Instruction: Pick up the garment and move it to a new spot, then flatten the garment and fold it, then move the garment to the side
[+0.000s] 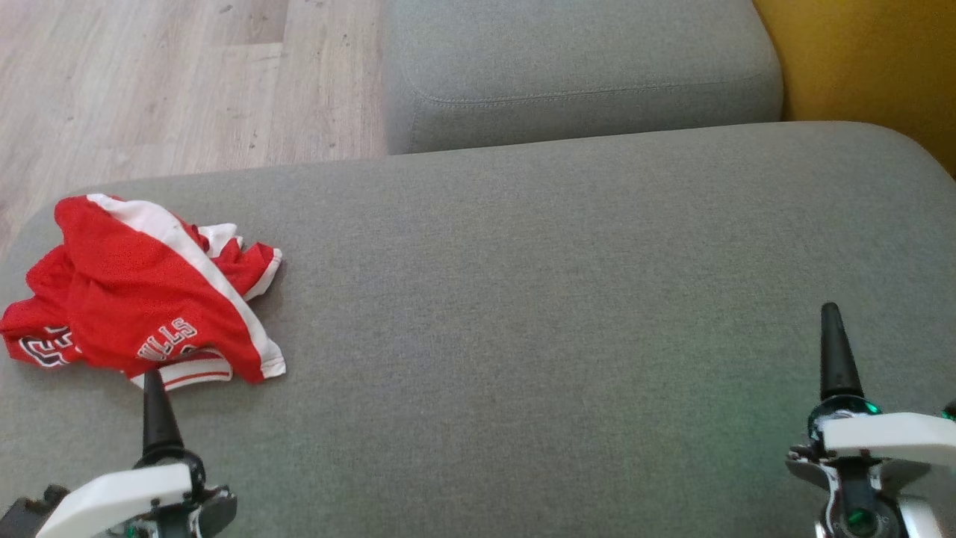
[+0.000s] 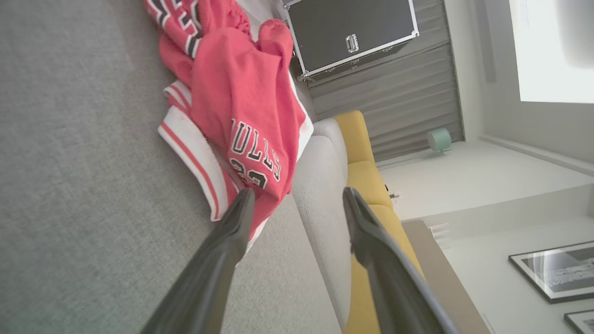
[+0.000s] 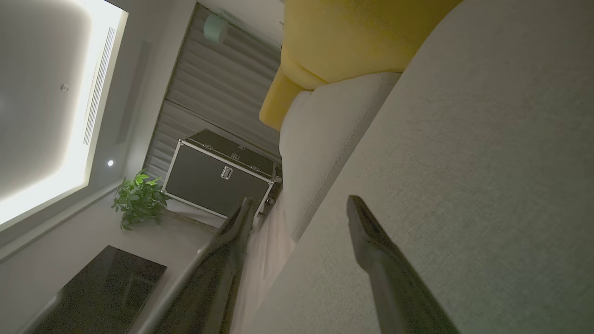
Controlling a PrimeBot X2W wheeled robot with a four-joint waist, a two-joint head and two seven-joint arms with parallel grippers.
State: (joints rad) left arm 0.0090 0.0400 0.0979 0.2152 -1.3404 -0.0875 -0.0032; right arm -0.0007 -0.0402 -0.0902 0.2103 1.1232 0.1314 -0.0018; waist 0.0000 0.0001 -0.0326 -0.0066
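Note:
The garment [image 1: 142,291] is a red jersey with white trim and lettering. It lies crumpled at the left end of the wide grey cushion [image 1: 567,299]. My left gripper [image 1: 154,377] hovers at the garment's near hem, open and holding nothing. In the left wrist view the garment [image 2: 241,93] lies just ahead of that gripper [image 2: 298,194]; one fingertip [image 2: 243,199] overlaps the hem, and I cannot tell if it touches. My right gripper [image 1: 830,310] stands open over bare cushion at the lower right, far from the garment. Its jaws [image 3: 300,202] are wide apart and empty.
A second grey cushion [image 1: 575,67] sits behind the wide one, with a yellow cushion [image 1: 866,60] to its right. Wooden floor [image 1: 149,75] lies beyond the left edge. A black metal-edged case [image 3: 218,181] and a potted plant [image 3: 137,199] stand farther off.

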